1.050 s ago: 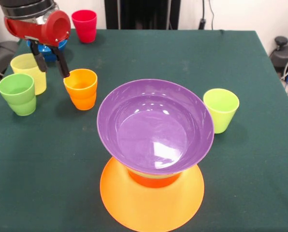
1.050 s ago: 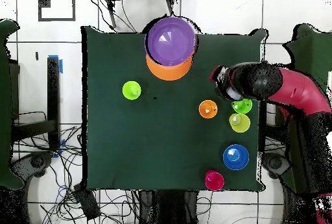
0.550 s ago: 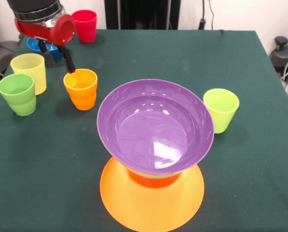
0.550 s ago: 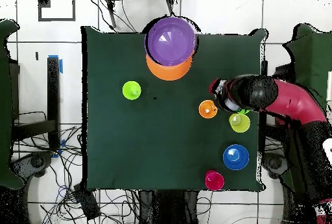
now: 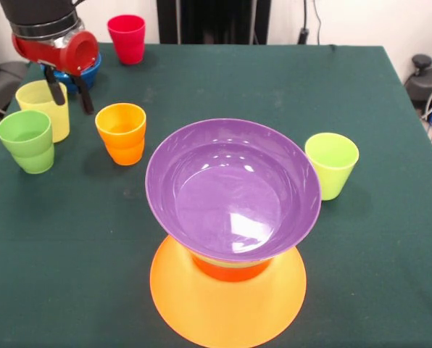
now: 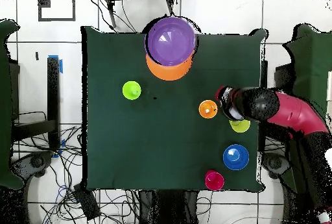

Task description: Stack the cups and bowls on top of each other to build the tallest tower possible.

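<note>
The tower stands near the front: a purple bowl [image 5: 233,188] sits upright on a red-orange bowl [image 5: 230,268], which rests on the upturned wide orange bowl [image 5: 227,301]. Loose cups are orange [image 5: 122,133], pale yellow [image 5: 40,107], green [image 5: 26,140], red [image 5: 126,38] and lime green [image 5: 332,164]. A blue bowl [image 5: 91,71] lies behind the arm. My gripper [image 5: 69,96] is open and holds nothing. One finger overlaps the pale yellow cup's rim and the other hangs between that cup and the orange cup [image 6: 208,110]. From overhead, the gripper [image 6: 228,111] sits beside the pale yellow cup [image 6: 240,126].
The green tablecloth [image 5: 223,80] covers the table. In the overhead view the lime green cup [image 6: 131,91] stands alone at left, and the blue bowl [image 6: 235,157] and red cup [image 6: 214,180] lie near the bottom edge. The arm hides the green cup there.
The gripper has left the orange cup's rim and moved sideways toward the pale yellow cup. It is still open and empty. No cup or bowl moved.
</note>
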`<state>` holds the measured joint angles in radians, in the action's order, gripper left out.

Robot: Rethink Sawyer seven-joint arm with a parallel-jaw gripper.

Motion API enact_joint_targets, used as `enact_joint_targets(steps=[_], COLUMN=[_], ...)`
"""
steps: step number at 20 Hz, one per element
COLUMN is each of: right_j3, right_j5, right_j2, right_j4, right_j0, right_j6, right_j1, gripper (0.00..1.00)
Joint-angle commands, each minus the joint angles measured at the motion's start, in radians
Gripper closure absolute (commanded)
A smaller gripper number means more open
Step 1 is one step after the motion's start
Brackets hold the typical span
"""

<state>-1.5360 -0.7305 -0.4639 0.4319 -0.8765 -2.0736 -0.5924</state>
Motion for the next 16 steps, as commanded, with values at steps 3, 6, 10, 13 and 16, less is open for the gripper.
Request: enact_joint_targets(steps=[3, 6, 10, 13, 16], right_j3=[-0.078, -0.092, -0.106, -0.13, -0.147], right_j5=[0.079, 0.074, 0.052, 0.041, 0.046], right_j2=[0.066, 0.072, 0.072, 0.072, 0.07], right_j4=[0.078, 0.071, 0.057, 0.047, 0.042], right_j0=[-0.005, -0.007, -0.007, -0.006, -0.009], right_j6=[0.035, 0.037, 0.04, 0.035, 0.031], right_j1=[0.052, 0.042, 0.025, -0.002, -0.008], gripper=[0.0, 0.0, 0.0, 0.0, 0.0])
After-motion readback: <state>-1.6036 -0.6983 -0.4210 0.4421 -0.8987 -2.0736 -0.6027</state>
